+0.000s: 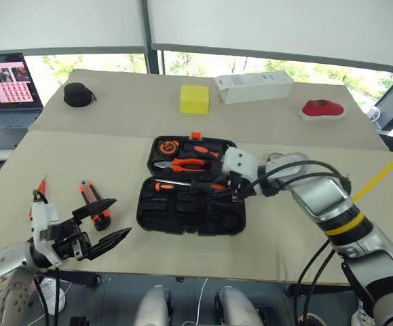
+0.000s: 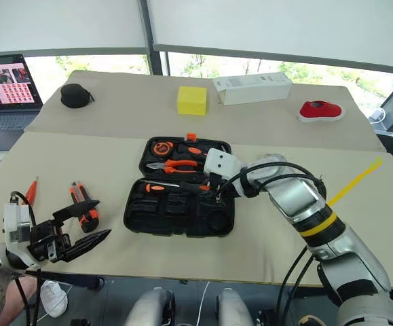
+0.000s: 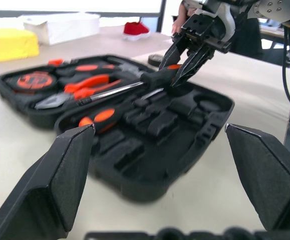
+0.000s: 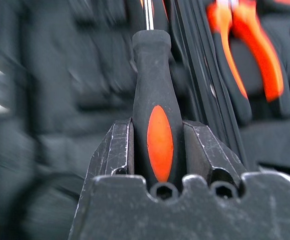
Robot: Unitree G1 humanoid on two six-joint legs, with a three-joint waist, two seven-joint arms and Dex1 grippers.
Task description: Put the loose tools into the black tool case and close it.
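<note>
Right wrist view — right fingers (image 4: 157,150) clamp screwdriver (image 4: 155,100), shaft tip cut off — left fingers (image 3: 64,170) wide.

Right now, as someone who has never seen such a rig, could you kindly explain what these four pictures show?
This is a humanoid robot with two arms ending in two-fingered grippers. Two pictures come from its head, looking down on a table; the other two come from cameras on each wrist. The black tool case lies open, with pliers already in it. The right gripper is shut on a screwdriver over the case. The left gripper hangs open near the table's edge, beside a utility knife and a small orange screwdriver lying loose.
</note>
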